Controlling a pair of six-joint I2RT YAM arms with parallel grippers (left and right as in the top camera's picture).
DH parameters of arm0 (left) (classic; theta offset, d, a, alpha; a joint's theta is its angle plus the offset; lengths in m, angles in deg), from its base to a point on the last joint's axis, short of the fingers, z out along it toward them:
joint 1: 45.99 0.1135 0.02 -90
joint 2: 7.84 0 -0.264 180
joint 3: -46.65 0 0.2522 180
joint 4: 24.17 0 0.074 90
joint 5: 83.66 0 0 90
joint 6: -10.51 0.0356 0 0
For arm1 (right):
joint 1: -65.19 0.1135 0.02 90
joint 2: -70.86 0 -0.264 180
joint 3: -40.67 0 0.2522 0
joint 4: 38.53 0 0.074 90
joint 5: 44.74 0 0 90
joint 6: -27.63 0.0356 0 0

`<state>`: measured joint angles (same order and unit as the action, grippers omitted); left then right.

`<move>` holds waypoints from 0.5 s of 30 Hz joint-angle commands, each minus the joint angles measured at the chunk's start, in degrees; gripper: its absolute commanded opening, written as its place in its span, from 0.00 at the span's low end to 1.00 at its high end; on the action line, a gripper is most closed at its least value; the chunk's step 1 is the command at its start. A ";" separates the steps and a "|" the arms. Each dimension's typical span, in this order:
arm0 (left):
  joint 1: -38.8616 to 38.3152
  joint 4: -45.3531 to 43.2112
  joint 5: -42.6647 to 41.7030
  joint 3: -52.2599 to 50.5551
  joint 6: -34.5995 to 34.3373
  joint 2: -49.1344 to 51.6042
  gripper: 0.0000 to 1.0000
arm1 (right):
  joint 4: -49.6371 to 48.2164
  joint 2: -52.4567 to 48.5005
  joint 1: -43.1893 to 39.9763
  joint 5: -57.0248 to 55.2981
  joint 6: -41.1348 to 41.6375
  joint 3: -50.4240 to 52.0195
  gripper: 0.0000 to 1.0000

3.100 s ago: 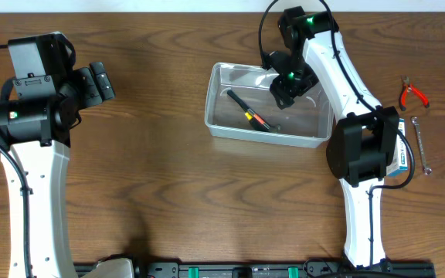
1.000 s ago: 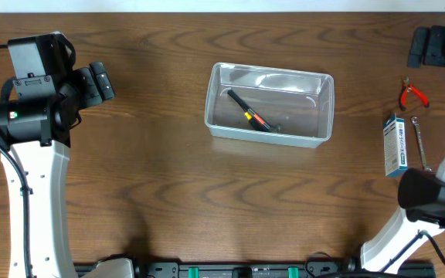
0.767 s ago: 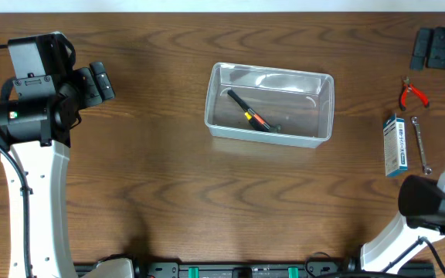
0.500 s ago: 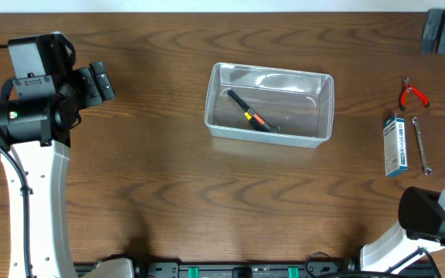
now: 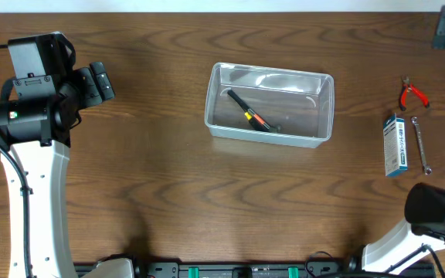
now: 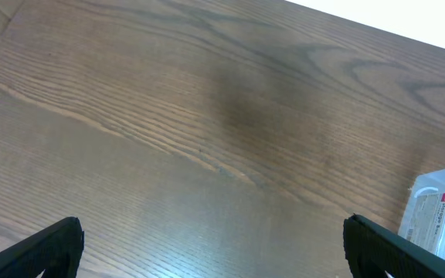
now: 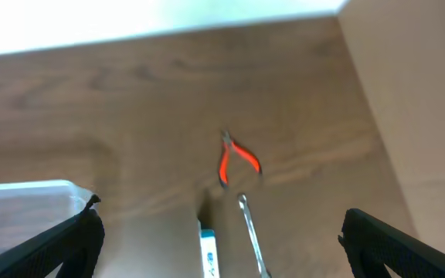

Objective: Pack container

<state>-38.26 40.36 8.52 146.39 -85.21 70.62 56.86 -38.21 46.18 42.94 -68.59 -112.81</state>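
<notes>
**Wood-grain desk (image 5: 168, 177), container (image 5: 300, 117) near its middle**

Brown boards run left to right under the container, which sits a little toward the far edge, its long side lying left to right. A black tool with red and yellow markings (image 5: 249, 112) lies slanted inside it. Well to the right, on the wood, rest red-handled pliers (image 5: 412, 93), a wrench (image 5: 420, 144) and, just beside the wrench, a blue-and-white box (image 5: 395, 145). The left end effector (image 6: 215, 247) hangs over the left side, fingers spread. The right end effector (image 7: 219, 243) is at the far right corner, also spread.
</notes>
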 commanded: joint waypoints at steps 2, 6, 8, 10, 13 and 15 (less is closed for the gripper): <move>0.09 0.00 0.90 0.87 0.79 0.15 0.98 | 0.24 -5.05 -2.60 0.85 1.95 3.50 0.99; 0.07 0.00 0.90 0.87 0.79 0.15 0.98 | -1.16 -9.44 -2.67 0.83 2.36 3.67 0.99; 0.09 0.00 0.90 0.87 0.76 0.15 0.98 | -2.10 -11.45 -2.67 0.85 2.40 3.67 0.99; 0.07 0.00 0.90 0.87 0.76 0.15 0.98 | -2.51 -13.40 -2.69 0.83 2.86 3.67 0.99; 0.09 0.00 0.90 0.87 0.76 0.15 0.98 | -2.62 -16.37 -2.69 0.79 2.99 3.67 0.99; 0.09 0.00 0.90 0.87 0.79 0.15 0.98 | -2.56 -18.27 -2.69 0.50 2.97 3.67 0.99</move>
<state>-38.26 40.36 8.50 146.39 -85.21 70.62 54.41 -54.21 43.54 43.37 -66.71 -109.14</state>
